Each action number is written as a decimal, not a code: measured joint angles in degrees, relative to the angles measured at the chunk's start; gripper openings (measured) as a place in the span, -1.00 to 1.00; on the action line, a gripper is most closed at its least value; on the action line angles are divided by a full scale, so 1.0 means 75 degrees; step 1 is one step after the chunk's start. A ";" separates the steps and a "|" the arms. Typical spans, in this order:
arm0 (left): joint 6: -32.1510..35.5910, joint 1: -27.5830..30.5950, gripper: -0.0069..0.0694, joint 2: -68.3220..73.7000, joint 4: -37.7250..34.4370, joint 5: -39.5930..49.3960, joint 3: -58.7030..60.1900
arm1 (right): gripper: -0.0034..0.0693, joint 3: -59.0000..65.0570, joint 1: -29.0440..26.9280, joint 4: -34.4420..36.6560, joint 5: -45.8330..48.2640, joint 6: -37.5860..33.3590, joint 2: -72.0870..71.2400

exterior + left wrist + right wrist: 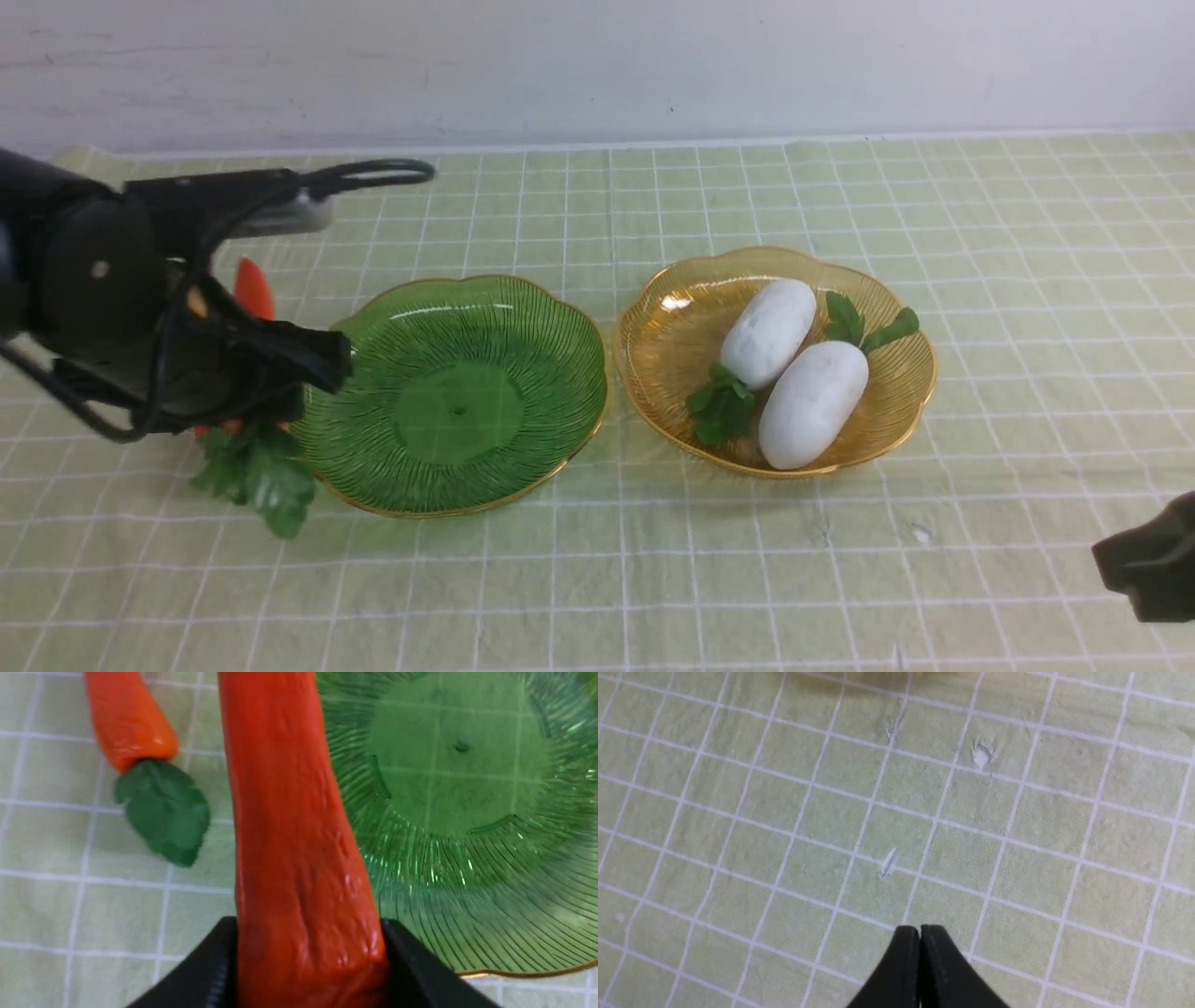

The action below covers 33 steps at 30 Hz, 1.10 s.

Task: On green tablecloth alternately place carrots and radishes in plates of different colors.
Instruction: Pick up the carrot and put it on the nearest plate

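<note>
**Base:** green tablecloth (1027, 280), pale yellow-green with a white grid, lightly wrinkled, covering the whole work surface. A white wall (597, 65) runs along its far edge.

**Green plate** (485, 317): ribbed, translucent, gold-rimmed, left of centre, nothing in it. The cloth grid shows through its floor.

**Amber plate** (667, 308): same form, just right of the green one, rims close together. It holds both radishes, side by side and touching.
- far radish (768, 332), leaves toward the near left
- near radish (813, 403), leaves toward the far right

**Left gripper** (308, 975): clenched on the held carrot (289, 835), with black fingers (205, 970) pressed against both sides of its orange body. The carrot runs outward from the fingers, between the green plate's rim and the second carrot.

**Second carrot** (126, 723): lying on the cloth outside the plate, leaf tuft (163, 812) attached, apart from the held one.

**Obstruction:** in the front view the left arm (103, 299) and its cable loop (373, 173) cover most of both carrots. Only an orange tip (254, 287) above the arm and a leaf cluster (257, 476) below it show, beside the green plate's left rim. Which carrot each belongs to cannot be told.

**Right gripper** (920, 952): jaws pressed together, grasping nothing, over bare cloth at the near right corner, well apart from both plates. Small scuffs (981, 756) mark the cloth ahead of it
</note>
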 joint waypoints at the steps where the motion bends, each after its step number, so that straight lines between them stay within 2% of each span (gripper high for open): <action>1: 0.0001 -0.0015 0.02 0.0060 -0.0009 0.0003 -0.0055 | -0.95 0.0000 0.0000 0.0000 0.0000 0.0000 0.0000; 5: 0.0092 -0.0148 0.04 0.1169 -0.0090 0.0045 -0.0669 | -0.95 0.0000 0.0000 0.0000 -0.0002 0.0000 0.0000; 14: 0.0163 -0.0206 0.62 0.1941 -0.0019 0.0350 -0.1590 | -0.95 0.0000 0.0000 0.0000 -0.0008 -0.0006 0.0000; 19: -0.0206 -0.0050 0.71 0.1941 0.0513 0.0781 -0.2136 | -0.95 0.0000 0.0000 0.0000 -0.0008 -0.0006 0.0000; 25: -0.0804 0.1018 0.71 0.1949 0.0902 0.1121 -0.2577 | -0.95 0.0000 0.0000 0.0000 0.0014 -0.0006 0.0000; 30: -0.1039 0.2101 0.71 0.2239 0.0483 0.0718 -0.2591 | -0.95 0.0000 0.0000 0.0000 0.0026 -0.0006 0.0000; 33: -0.1045 0.2343 0.71 0.2575 0.0226 0.0372 -0.2591 | -0.95 0.0000 0.0000 0.0000 0.0026 -0.0006 0.0000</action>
